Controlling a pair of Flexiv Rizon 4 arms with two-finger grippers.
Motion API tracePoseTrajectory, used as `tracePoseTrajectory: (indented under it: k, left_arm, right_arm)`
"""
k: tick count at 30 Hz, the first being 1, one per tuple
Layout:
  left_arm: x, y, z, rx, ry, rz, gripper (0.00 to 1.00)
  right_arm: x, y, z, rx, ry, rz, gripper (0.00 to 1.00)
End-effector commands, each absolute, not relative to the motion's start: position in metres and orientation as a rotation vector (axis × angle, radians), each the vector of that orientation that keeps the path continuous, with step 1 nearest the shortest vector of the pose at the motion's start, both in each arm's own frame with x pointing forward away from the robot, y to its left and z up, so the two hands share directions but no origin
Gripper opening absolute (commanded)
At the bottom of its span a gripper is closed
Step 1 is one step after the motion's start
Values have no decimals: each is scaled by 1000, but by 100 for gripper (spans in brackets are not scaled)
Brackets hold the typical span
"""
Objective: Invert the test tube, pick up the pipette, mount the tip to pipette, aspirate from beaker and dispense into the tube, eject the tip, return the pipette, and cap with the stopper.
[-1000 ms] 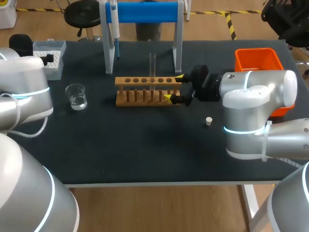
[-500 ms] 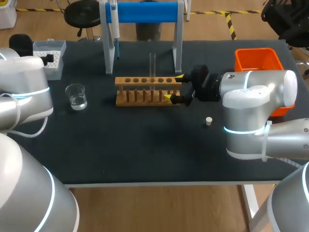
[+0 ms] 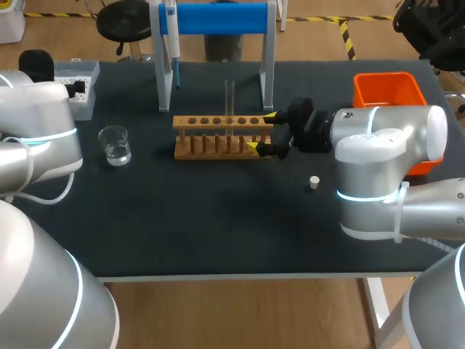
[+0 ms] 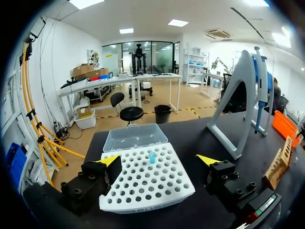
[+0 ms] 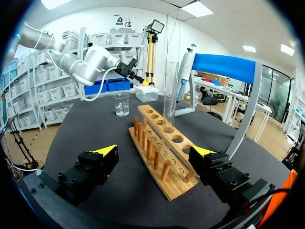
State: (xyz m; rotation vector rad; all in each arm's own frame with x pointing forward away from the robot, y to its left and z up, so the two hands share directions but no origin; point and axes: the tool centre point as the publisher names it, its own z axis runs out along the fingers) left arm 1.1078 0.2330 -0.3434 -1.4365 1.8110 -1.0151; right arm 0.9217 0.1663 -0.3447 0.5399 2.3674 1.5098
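My right gripper (image 3: 261, 131) is spread wide with nothing in it. Its yellow tips flank the right end of the pale wooden peg-and-hole rack (image 3: 218, 138), and I cannot tell whether either finger touches the wood. The tall clear glass test tube (image 3: 229, 98) stands upright in one of the rack's holes, a little in from that end. That is my chief worry: a sideways drift of this hand would shove the light rack, and the thin, slick, top-heavy tube could rock or topple out. Drawing straight back along the rack's length looks safest.

My left gripper (image 4: 158, 160) is just as wide and empty, hovering over the white plastic tip box (image 4: 143, 186), well to the rack's left and behind it. The box's grid of round holes looks nearly bare, and one pale blue tip (image 4: 152, 156) is all I can make out. With so little to aim at, a slanted press could miss or jam.

I judge the white-and-blue pipette (image 3: 173, 36) must be fetched first. It hangs on the white-legged stand with a blue crossbar (image 3: 218, 18) behind the rack.

The small clear glass beaker (image 3: 115, 144), holding a little liquid, sits to the rack's left. The small pale round stopper (image 3: 314, 182) lies in front of the rack's right end, smooth enough to roll if my arm brushes it.
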Motion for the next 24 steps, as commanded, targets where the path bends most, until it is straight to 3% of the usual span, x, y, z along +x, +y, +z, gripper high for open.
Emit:
tracePoseTrajectory:
  k: [1,5,7,24]
  left_arm:
    - [1115,232,-347,-1436,1824,-1011,100]
    - [1118,230,-348,-1433,1829,-1014,99]
    - [1120,229,-349,-1430,1832,-1013,86]
    - [1127,231,-355,-1436,1827,-1002,75]
  right_arm:
    - [922,167,-345,540,2367,1510,100]
    - [922,167,-345,540,2367,1510,100]
    - [922,167,-345,540,2367,1510,100]
    - [922,167,-345,540,2367,1510,100]
